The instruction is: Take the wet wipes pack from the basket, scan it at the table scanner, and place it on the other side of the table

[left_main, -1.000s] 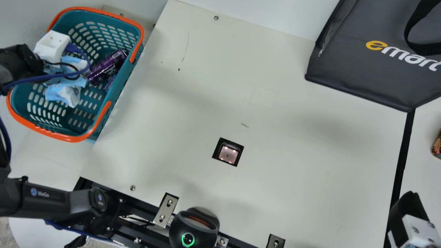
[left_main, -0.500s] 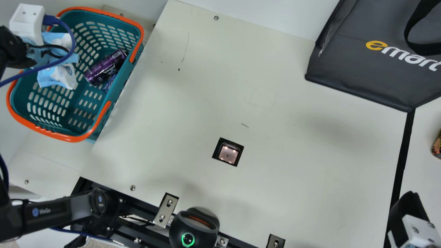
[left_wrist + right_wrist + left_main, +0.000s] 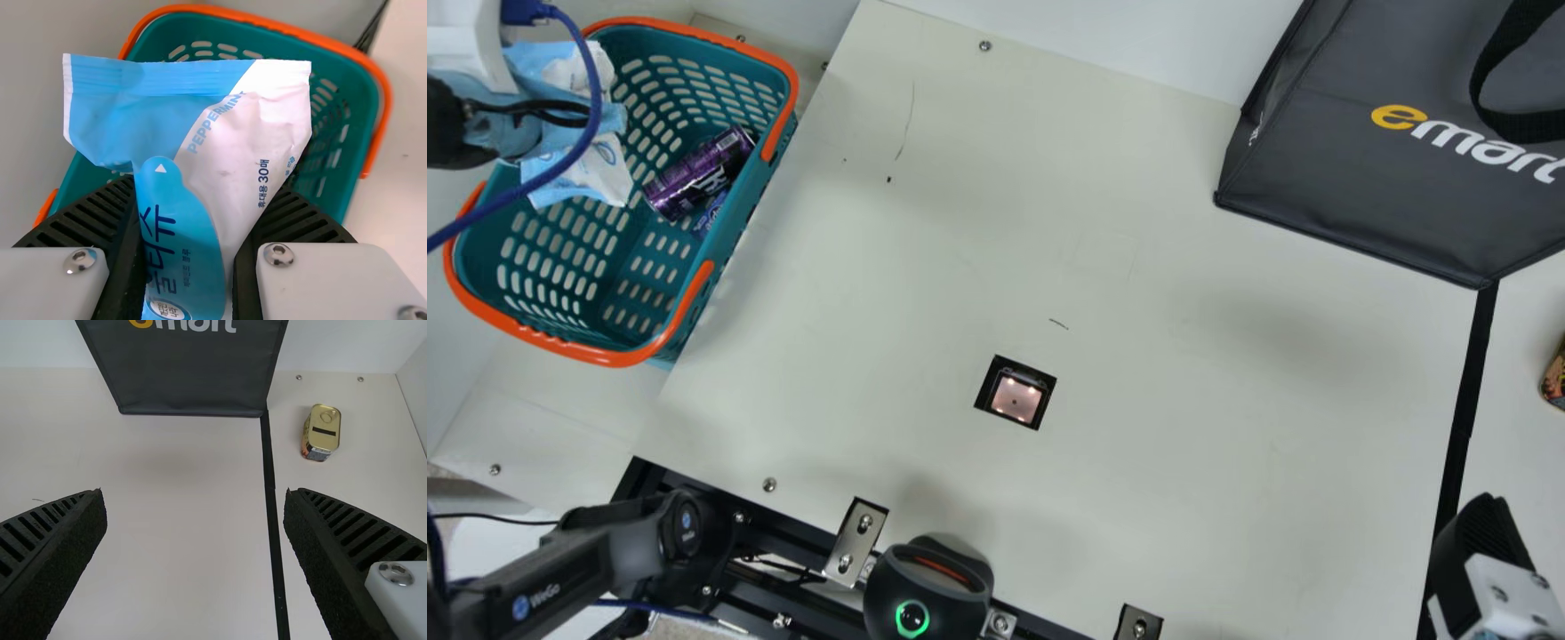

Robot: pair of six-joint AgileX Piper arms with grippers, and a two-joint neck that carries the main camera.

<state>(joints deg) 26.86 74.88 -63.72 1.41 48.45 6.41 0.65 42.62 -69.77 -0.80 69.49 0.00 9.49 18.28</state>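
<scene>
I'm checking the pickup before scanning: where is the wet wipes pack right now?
In the left wrist view, the wet wipes pack is gripped in the left claw, over the teal basket at the main view's upper left.

A mock shop checkout, with a basket (image 3: 609, 358), table scanner (image 3: 1016, 399) and shopping bag (image 3: 1352, 178)

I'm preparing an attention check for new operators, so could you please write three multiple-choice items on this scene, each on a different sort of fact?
1. Where does the purple can lie?
A) On the scanner
B) In the basket
C) Beside the bag

2. What colour is the basket's rim?
A) Orange
B) Yellow
C) Pink

3. How is the wipes pack?
A) Flat on the table
B) Inside the bag
C) Gripped by the left end effector

1 B: the main view shows it within the basket's walls.
2 A: the band is orange.
3 C: ribbed fingers flank it.
</scene>
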